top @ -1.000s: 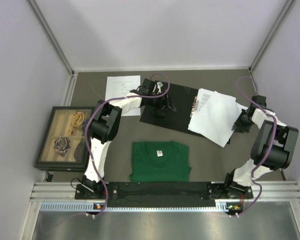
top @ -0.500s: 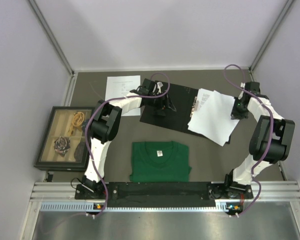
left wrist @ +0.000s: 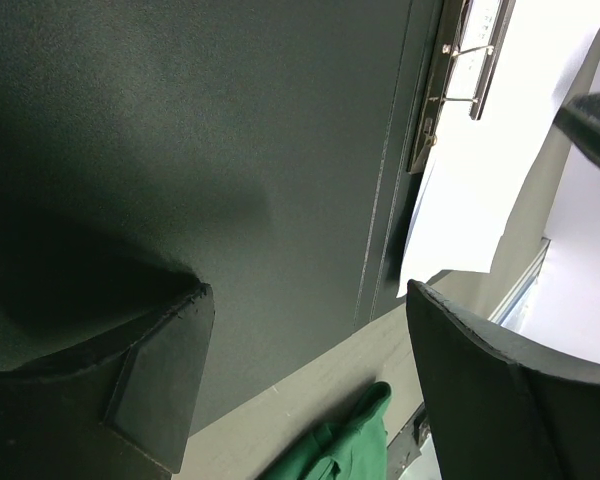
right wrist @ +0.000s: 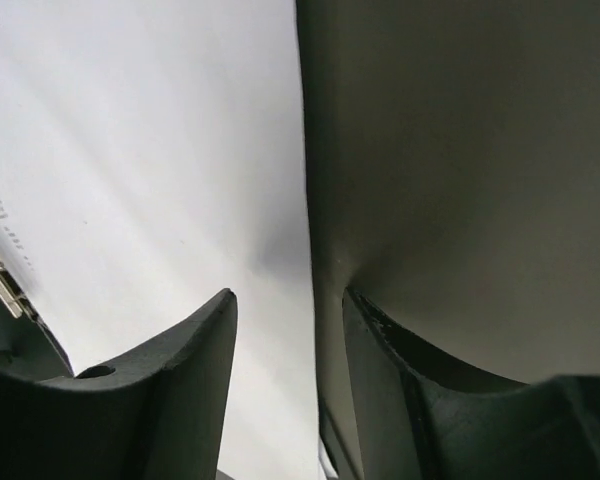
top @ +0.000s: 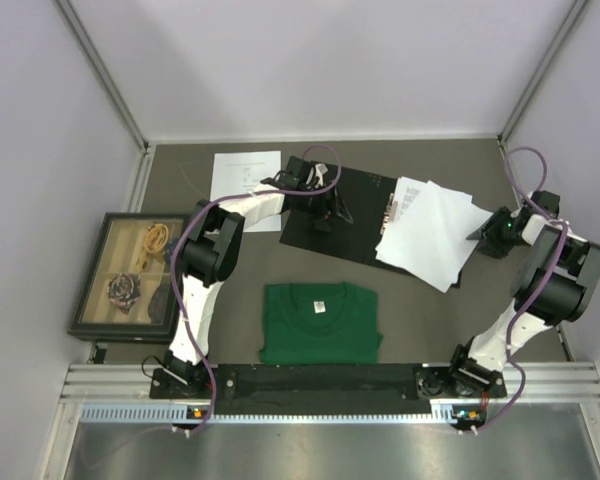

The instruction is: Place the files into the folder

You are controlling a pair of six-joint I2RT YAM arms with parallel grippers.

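The folder (top: 342, 208) lies open at the back middle, black inner face up, its clip (left wrist: 470, 70) along the right side. The files (top: 430, 232), a loose stack of white sheets, rest askew on the folder's right half under the clip. My left gripper (top: 320, 216) hovers open over the black inner face (left wrist: 230, 150), nothing between its fingers (left wrist: 308, 288). My right gripper (top: 479, 233) stands at the files' right edge. Its jaws (right wrist: 291, 295) are apart, straddling the paper edge (right wrist: 180, 180) without pinching it.
Another white printed sheet (top: 246, 176) lies apart at the back left. A dark-framed picture box (top: 127, 275) sits at the left. A folded green shirt (top: 320, 322) lies near the front middle, also seen past the left fingers (left wrist: 350, 440). Walls close in on three sides.
The right gripper swung up onto the files' right edge, shut, then drew back to the right and opened. The left arm has not moved.
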